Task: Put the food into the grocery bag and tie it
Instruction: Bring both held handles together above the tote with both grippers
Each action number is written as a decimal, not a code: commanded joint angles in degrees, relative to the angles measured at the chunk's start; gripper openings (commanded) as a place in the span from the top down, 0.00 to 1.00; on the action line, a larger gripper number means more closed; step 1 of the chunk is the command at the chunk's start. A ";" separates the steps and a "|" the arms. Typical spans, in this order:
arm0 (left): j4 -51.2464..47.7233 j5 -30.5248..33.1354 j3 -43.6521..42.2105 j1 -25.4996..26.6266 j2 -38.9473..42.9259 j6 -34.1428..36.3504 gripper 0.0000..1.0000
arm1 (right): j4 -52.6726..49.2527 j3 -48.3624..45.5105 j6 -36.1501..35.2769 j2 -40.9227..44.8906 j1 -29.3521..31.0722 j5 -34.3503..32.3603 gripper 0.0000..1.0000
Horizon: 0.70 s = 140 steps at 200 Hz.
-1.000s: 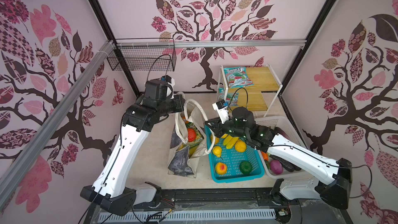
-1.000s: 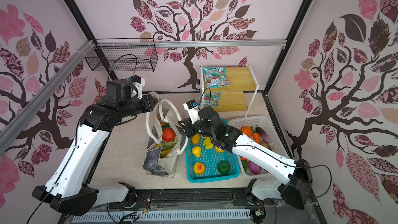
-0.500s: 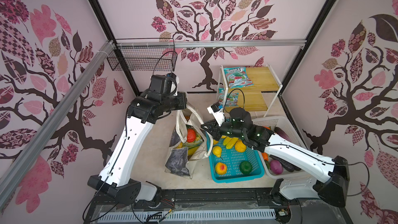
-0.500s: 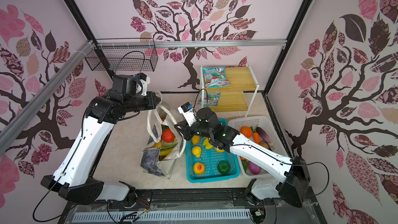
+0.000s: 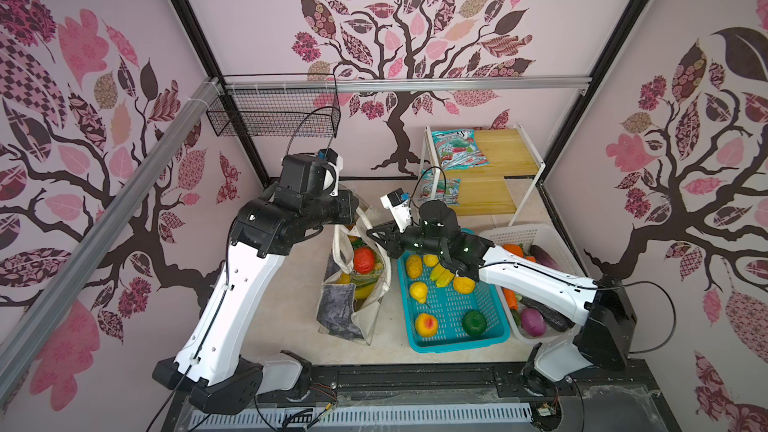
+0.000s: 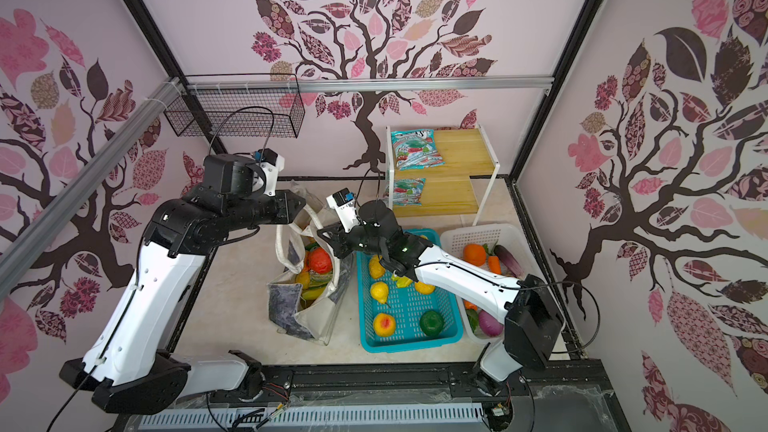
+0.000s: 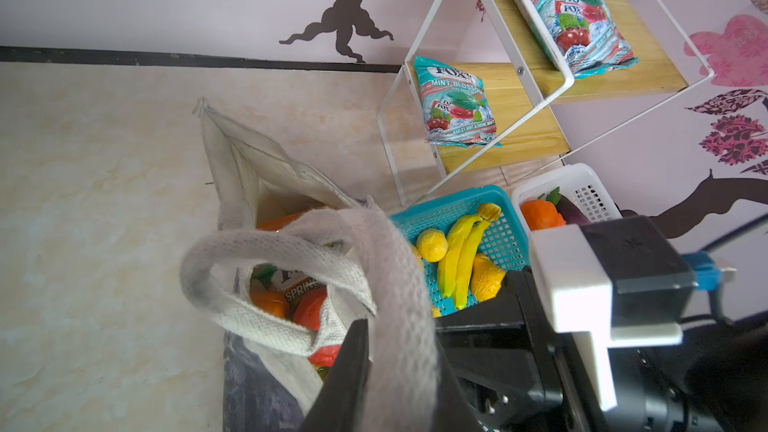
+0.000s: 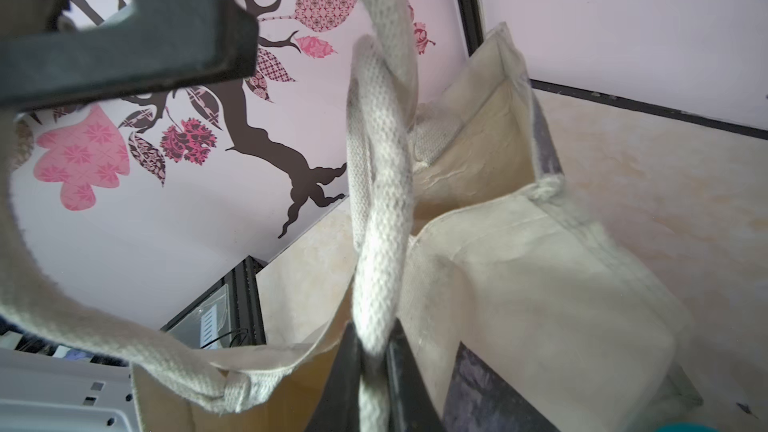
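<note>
The cream grocery bag [image 5: 376, 290] [image 6: 291, 297] stands open on the floor between both arms. Inside it lie a round red vegetable [image 5: 364, 259] [image 6: 319, 259], yellow fruit and an orange sweet packet [image 7: 301, 286]. My left gripper [image 7: 397, 338] hovers over the bag's far end [image 5: 353, 211]. One cream handle strap [image 7: 390, 268] runs between its fingers and fills the gap. My right gripper [image 8: 372, 371] [image 5: 374, 234] is shut on the other handle strap [image 8: 378, 209], which it holds up above the bag's mouth. The two straps cross in the right wrist view.
A teal basket [image 5: 457, 342] with loose fruit stands right of the bag, and a white basket [image 5: 519, 236] of vegetables beyond it. A wooden two-step shelf [image 5: 503, 147] with teal mint packets [image 5: 455, 149] stands at the back. A wire basket [image 5: 270, 118] hangs on the back wall.
My right gripper has moved left over the bag's mouth with its handle. The left wrist has barely moved.
</note>
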State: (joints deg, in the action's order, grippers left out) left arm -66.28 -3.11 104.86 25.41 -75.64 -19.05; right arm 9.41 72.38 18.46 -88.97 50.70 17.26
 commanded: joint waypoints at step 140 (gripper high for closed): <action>-6.31 11.87 9.47 0.93 2.49 3.33 0.06 | 12.22 2.49 6.79 -3.61 0.96 -5.20 1.00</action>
State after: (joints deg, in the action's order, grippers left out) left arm -72.03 5.37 110.10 26.20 -74.54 -15.49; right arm 19.97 73.25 25.41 -92.40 51.31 13.91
